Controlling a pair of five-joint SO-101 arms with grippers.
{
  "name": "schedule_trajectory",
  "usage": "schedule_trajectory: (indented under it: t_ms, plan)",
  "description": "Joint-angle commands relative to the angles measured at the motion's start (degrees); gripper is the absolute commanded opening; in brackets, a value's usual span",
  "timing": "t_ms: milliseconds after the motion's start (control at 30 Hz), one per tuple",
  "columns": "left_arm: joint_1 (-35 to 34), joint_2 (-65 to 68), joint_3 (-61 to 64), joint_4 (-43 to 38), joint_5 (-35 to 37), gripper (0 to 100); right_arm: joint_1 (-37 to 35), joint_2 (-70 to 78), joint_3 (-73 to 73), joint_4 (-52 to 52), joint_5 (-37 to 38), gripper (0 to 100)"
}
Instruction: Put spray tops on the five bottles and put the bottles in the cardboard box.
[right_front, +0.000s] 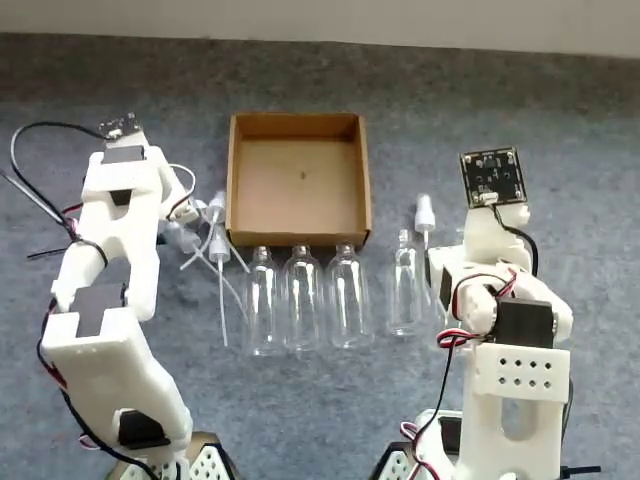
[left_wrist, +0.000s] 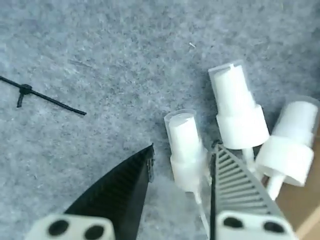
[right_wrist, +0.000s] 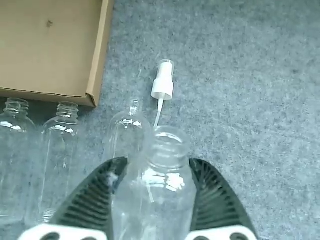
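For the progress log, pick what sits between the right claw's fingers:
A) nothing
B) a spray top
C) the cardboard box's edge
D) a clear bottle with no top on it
D: the right wrist view shows a clear bottle, its neck open and bare, between the two fingers of the right claw.

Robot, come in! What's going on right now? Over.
Left gripper open, straddling a spray top. Right gripper shut on a bottle. Cardboard box holds no bottles yet. Nothing blocking.
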Motion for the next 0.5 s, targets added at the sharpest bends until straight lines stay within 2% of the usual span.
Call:
schedule_trajectory:
  t_ms: [0,233,467]
  plan:
    - [0.0,-0.6,1.0,-2.4,0.3,18,-0.3,-1.3,-0.4,0.4,-0.2,0.5]
    - [0.2,-0.6,5.2,-7.5,0.3,13,-0.3,-1.3,-0.4,0.4,-0.2,0.5]
    - [-1.3,-1.4,5.1,-7.6,0.2,13,-0.3,-1.3,-0.4,0.4,-0.2,0.5]
